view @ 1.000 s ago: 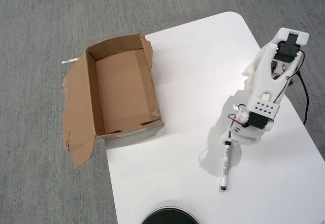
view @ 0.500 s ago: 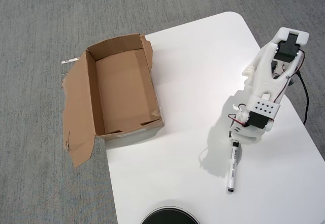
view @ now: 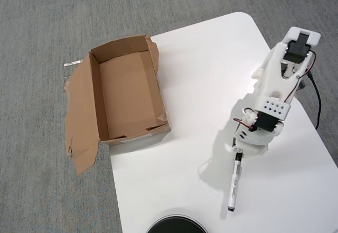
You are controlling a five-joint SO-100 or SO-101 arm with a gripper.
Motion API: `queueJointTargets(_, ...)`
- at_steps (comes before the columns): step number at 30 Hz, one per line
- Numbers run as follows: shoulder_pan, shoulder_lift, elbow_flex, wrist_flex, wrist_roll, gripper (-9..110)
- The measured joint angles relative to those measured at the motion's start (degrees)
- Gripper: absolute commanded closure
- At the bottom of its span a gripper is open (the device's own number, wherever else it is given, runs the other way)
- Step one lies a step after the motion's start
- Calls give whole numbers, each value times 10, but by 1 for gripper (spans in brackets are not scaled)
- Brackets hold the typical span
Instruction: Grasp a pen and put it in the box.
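Note:
In the overhead view the pen [view: 235, 183], white-barrelled with black ends, sticks out from under my white arm toward the table's near edge, its upper end at my gripper [view: 240, 151]. My gripper looks shut on that end, though the wrist body hides the fingers. The pen's shadow falls apart from it, to its left, so it is off the table. The brown cardboard box [view: 127, 95] stands open and empty at the table's left edge, well left of the gripper, with a big torn flap [view: 82, 117] splayed flat on its left side.
The white table [view: 200, 64] has rounded corners and grey carpet [view: 47, 27] around it. A black round object [view: 177, 225] pokes in at the bottom edge. A black cable [view: 317, 106] runs along the arm's right side.
The pen has swung with the gripper, first right, then back left and toward the near edge. It now looks longer and its shadow lies farther from it. The box has not moved.

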Motion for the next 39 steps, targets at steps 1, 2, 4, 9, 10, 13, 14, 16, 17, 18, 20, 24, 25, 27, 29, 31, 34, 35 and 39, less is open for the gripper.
queueJointTargets(1,1,5,-10,0,-4,101)
queueJointTargets(2,3,10,-17,0,-3,101)
queueJointTargets(4,13,17,-36,0,-1,101)
queueJointTargets(9,38,37,-72,0,-1,101)
queueJointTargets(10,43,39,-79,0,-1,101)
queueJointTargets(13,73,43,-108,0,-2,101)
queueJointTargets(14,87,43,-121,0,-3,101)
queueJointTargets(16,111,44,-139,0,-1,101)
queueJointTargets(17,115,45,-143,0,0,101)
queueJointTargets(18,120,45,-152,0,0,101)
queueJointTargets(20,155,45,-175,0,-2,101)
queueJointTargets(24,244,46,-226,0,2,101)
queueJointTargets(25,260,46,-236,0,2,101)
queueJointTargets(27,276,46,-251,0,2,101)
queueJointTargets(29,294,46,-265,0,1,101)
queueJointTargets(31,327,45,-276,0,-2,101)
queueJointTargets(34,379,46,-297,0,2,101)
queueJointTargets(35,388,46,-299,0,2,101)
queueJointTargets(39,447,46,-300,0,0,101)
